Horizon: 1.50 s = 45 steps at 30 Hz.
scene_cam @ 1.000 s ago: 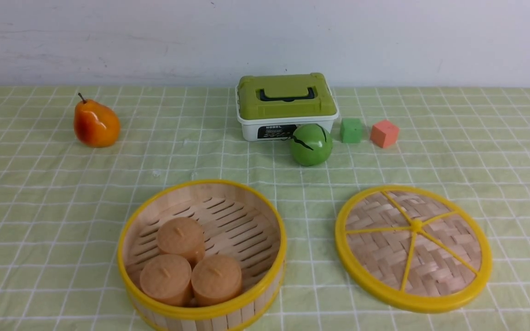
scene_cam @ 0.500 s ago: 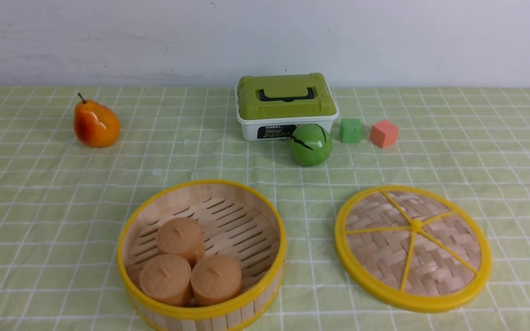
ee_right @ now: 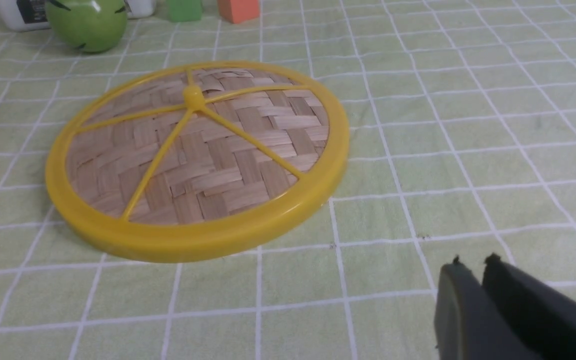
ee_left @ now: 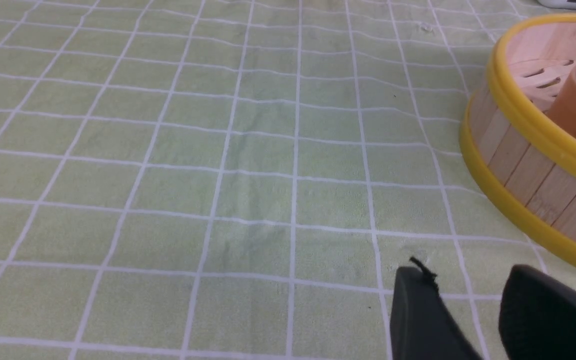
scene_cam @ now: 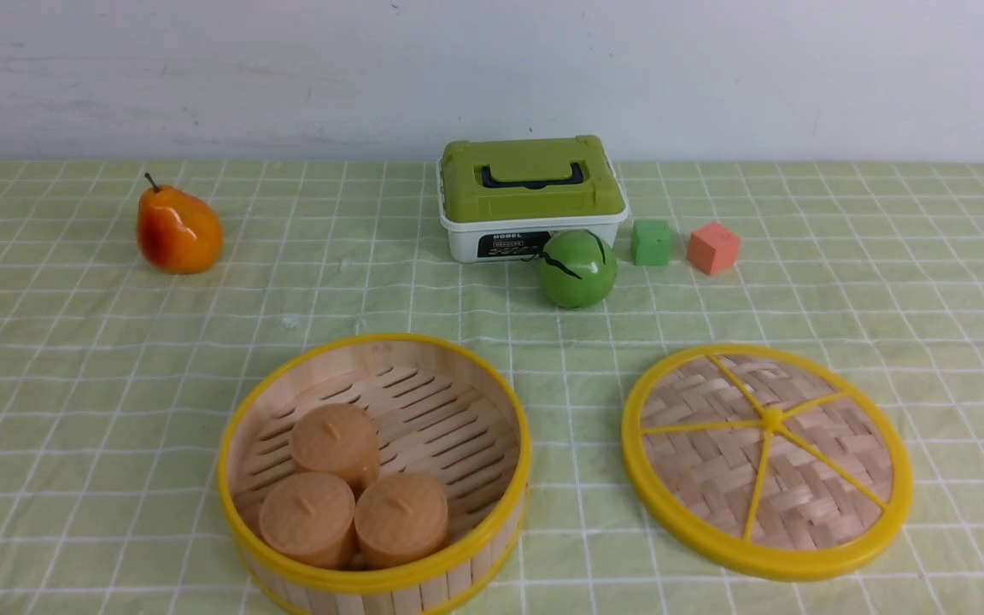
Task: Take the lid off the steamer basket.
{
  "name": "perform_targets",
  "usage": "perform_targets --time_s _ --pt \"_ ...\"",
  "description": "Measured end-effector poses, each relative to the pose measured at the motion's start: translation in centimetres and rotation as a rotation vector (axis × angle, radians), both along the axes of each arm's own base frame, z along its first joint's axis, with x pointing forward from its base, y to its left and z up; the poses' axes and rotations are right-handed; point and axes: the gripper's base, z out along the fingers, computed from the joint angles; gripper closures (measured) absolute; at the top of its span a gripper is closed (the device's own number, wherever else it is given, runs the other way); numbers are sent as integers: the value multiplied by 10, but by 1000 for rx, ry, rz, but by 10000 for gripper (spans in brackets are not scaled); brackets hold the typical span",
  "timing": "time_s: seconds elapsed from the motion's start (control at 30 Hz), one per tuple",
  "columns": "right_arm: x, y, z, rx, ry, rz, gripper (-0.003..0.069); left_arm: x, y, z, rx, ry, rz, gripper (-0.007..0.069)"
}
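Front view: steamer basket (scene_cam: pixel 375 474) sits uncovered near the desk's front edge, left of centre, three tan cylindrical buns (scene_cam: pixel 354 495) clustered on its slatted floor; lid (scene_cam: pixel 767 461) lies flat on the green checked cloth (scene_cam: pixel 73 384) to the basket's right, apart from it, knob side up; behind them a green-lidded white box (scene_cam: pixel 531 198), a green ball (scene_cam: pixel 577 268) touching its front, a green cube (scene_cam: pixel 652 242) and an orange cube (scene_cam: pixel 713 248) side by side to the right; an orange pear (scene_cam: pixel 178 229) far left; no arm in this view. Left wrist view: left hand (ee_left: pixel 468 305) low over bare cloth beside the basket wall, fingers parted with a clear gap, holding nothing. Right wrist view: right hand (ee_right: pixel 473 287) near the lid's rim but clear of it, fingers almost together with only a thin slit between, empty.
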Motion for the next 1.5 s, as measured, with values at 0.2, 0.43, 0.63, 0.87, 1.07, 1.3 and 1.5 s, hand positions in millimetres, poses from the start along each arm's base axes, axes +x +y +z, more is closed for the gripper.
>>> perform_targets --time_s 0.2,0.43,0.63,0.87,1.07,1.3,1.5 --pt "0 0 0 0 0 0 613 0 0 0 0 0 0 386" --pt "0 0 0 0 0 0 602 0 0 0 0 0 0 386" --pt "0 0 0 0 0 0 593 0 0 0 0 0 0 386" --pt "0 0 0 0 0 0 586 0 0 0 0 0 0 386" --pt "0 0 0 0 0 0 580 0 0 0 0 0 0 386" --pt "0 0 0 0 0 0 568 0 0 0 0 0 0 386" --pt "0 0 0 0 0 0 561 0 0 0 0 0 0 386"
